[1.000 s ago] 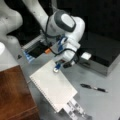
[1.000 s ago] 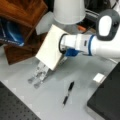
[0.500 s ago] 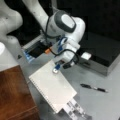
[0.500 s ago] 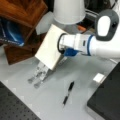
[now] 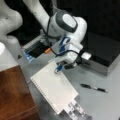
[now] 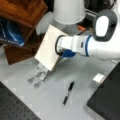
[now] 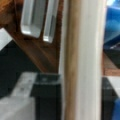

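Note:
My gripper (image 5: 59,70) is shut on one edge of a white spiral-bound notebook (image 5: 53,89). The notebook is tilted, and its lower end sits by a metal wire rack (image 5: 74,111) on the grey table. In a front view the notebook (image 6: 48,50) leans up from the rack (image 6: 38,75), with the gripper (image 6: 62,56) clasping its right edge. In the wrist view the notebook's edge (image 7: 82,60) runs upright through the middle, a dark finger pad (image 7: 46,94) lies to its left, and the rack's metal slots (image 7: 37,17) show above.
A black pen (image 5: 94,88) (image 6: 68,93) lies on the table near the rack. A black box (image 5: 105,51) (image 6: 107,100) stands to the right. A wooden shelf (image 6: 22,11) (image 5: 13,96), a blue book (image 6: 10,35) and a small white block (image 6: 99,77) are nearby.

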Robot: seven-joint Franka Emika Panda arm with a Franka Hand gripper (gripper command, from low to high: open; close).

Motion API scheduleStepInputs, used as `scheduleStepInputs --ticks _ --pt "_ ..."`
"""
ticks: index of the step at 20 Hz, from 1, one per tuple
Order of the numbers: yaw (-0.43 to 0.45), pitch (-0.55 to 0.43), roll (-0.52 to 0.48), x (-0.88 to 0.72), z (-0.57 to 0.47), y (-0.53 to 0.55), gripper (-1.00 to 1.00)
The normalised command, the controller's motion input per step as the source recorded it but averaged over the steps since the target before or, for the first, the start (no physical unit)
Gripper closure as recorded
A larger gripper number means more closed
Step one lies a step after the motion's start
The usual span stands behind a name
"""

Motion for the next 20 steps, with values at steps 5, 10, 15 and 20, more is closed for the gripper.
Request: scheduleStepInputs --ticks 5,10,15,20 --pt "-0.110 0.051 -0.165 0.37 -0.02 0.14 1.00" --pt "-0.101 0.059 -0.178 0.36 0.01 0.11 1.00" --pt "-0.104 0.092 -0.205 0.31 0.03 0.07 1.00" --pt "-0.118 0.083 -0.190 0.21 -0.03 0.06 -1.00"
